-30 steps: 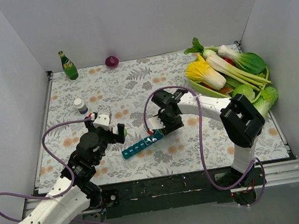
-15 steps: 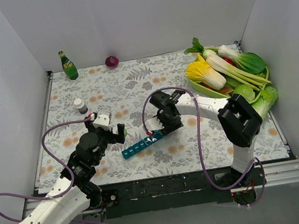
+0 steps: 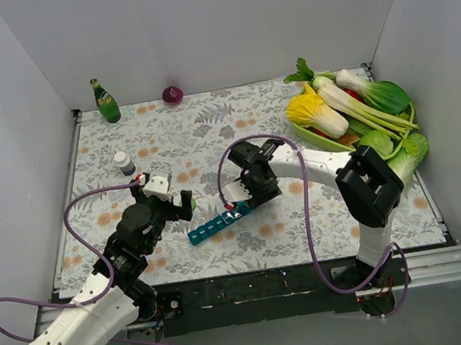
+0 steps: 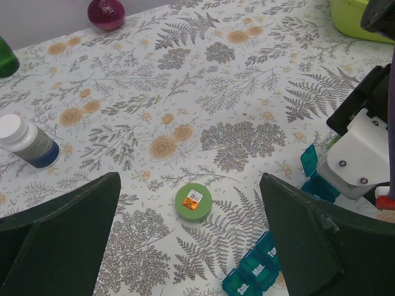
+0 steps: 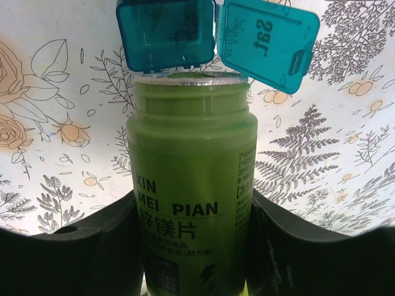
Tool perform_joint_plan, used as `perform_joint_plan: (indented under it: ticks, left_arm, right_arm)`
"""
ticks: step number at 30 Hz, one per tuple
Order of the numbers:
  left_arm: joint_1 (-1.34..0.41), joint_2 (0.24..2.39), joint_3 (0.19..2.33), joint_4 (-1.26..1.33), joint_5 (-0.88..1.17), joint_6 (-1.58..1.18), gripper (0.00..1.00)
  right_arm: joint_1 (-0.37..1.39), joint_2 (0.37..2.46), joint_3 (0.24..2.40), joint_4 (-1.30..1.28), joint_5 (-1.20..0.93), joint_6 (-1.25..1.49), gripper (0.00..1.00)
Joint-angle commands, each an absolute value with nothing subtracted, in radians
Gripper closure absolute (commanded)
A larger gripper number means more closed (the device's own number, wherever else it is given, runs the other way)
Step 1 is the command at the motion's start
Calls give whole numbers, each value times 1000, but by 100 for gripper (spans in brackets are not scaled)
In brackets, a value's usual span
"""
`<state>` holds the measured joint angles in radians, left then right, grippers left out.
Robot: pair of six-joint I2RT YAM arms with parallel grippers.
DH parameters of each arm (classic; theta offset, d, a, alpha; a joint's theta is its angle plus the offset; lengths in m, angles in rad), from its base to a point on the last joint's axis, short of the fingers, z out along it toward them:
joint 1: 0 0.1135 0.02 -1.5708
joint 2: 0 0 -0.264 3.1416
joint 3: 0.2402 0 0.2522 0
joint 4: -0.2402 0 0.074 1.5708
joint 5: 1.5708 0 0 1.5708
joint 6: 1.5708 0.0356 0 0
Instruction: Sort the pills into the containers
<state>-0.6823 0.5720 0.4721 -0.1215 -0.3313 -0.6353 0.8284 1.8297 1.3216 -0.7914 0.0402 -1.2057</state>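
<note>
- White walls boxed in a table covered by a floral cloth (image 3: 208, 133), with the teal pill organizer (image 3: 219, 222) lying slantwise near the middle.
- Over the last second the right claw (image 5: 192, 246) had crept a little to the left and swung its wrist round. The organizer and the left arm had not shifted.
- That brought the mouth of the green jar (image 5: 191, 154) right up to the open end compartment (image 5: 163, 34), its "Sat" lid (image 5: 268, 43) flipped back. By my reading, pouring was about to start. No pill could be made out inside.
- The right claw was part-way closed, clamped on the jar's sides.
- The left claw (image 3: 180, 207) gaped fully and held nothing, hanging above the green cap (image 4: 193, 201) on the cloth.
</note>
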Motion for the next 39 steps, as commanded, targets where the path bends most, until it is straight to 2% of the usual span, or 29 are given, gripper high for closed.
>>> perform_joint_plan:
  ticks: [1,39]
  left_arm:
    - [-675,560,506,-129,-327,-629,2]
    - [-673,548,506,-129,-324,-627,2]
  right_arm:
    - [841,1827,1368,-824,69,-1213,99]
    - [884,1833,1382,-845,140,-1197,99]
